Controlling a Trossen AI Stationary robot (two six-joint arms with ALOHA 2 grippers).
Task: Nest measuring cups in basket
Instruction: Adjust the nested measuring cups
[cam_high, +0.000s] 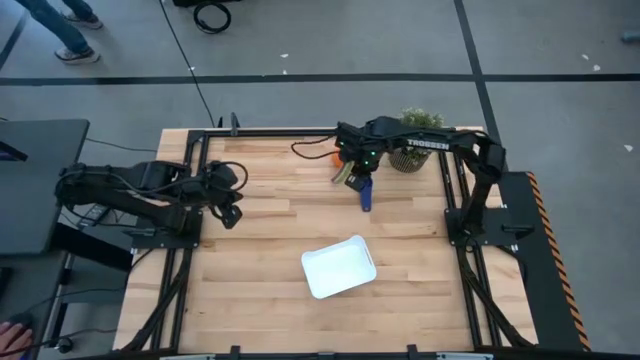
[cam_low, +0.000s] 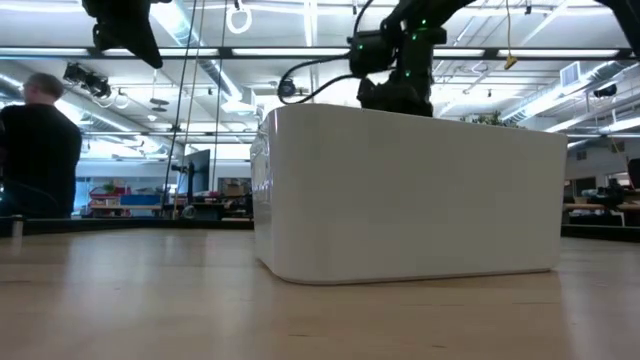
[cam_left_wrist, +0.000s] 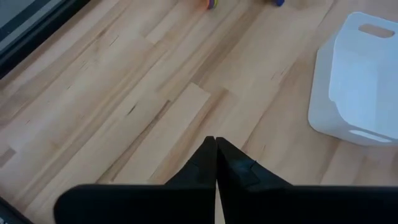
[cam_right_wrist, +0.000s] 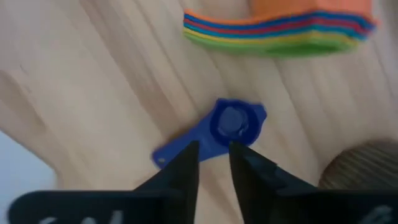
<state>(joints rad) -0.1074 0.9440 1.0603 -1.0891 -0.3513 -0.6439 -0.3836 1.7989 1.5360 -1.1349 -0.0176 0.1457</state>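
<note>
Your white basket (cam_high: 338, 267) sat near the table's middle with nothing visible inside, so by the look of it no cups were in it. The blue measuring cup (cam_right_wrist: 233, 123) lay on the wood beside a stack of coloured cups (cam_right_wrist: 280, 28). Your right gripper (cam_right_wrist: 213, 163) hovered over its handle, fingers parted, gripping nothing. Left gripper (cam_left_wrist: 215, 163) was closed, empty, parked left. The right arm read "TROSSEN".

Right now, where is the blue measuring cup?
The blue measuring cup lies on the table's far right part in the high view, under the right gripper, beside the stacked cups and plant pot.
</note>
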